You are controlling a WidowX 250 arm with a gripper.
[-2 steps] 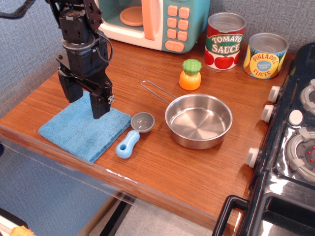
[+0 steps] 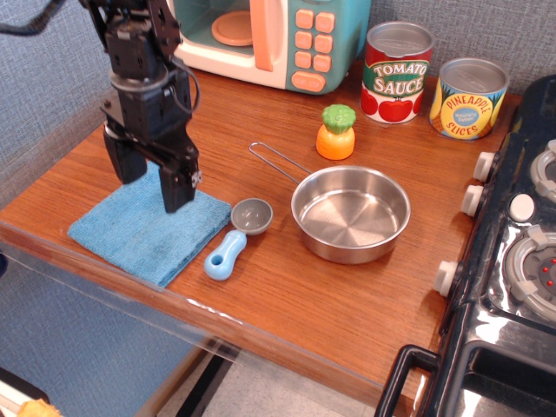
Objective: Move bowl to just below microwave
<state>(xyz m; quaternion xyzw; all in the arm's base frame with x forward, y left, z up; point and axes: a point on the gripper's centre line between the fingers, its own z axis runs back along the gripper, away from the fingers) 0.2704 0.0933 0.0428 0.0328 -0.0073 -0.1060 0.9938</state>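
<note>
The bowl [image 2: 350, 213] is a shiny steel pan with a thin wire handle [image 2: 278, 160] pointing up-left. It sits on the wooden table right of centre. The microwave [image 2: 269, 39] stands at the back, cream and teal with a pink door handle and an orange plate behind its window. My black gripper [image 2: 152, 178] hangs over the blue cloth at the left, well left of the bowl. Its fingers [image 2: 177, 184] stand apart with nothing between them.
A blue cloth [image 2: 148, 228] lies at the front left. A grey scoop with a light-blue handle [image 2: 236, 236] lies left of the bowl. An orange and green toy [image 2: 336, 132] stands behind it. Two cans [image 2: 397, 71] [image 2: 469, 97] stand at the back right. A toy stove [image 2: 512, 261] borders the right.
The gripper has shifted very slightly; nothing else moved.
</note>
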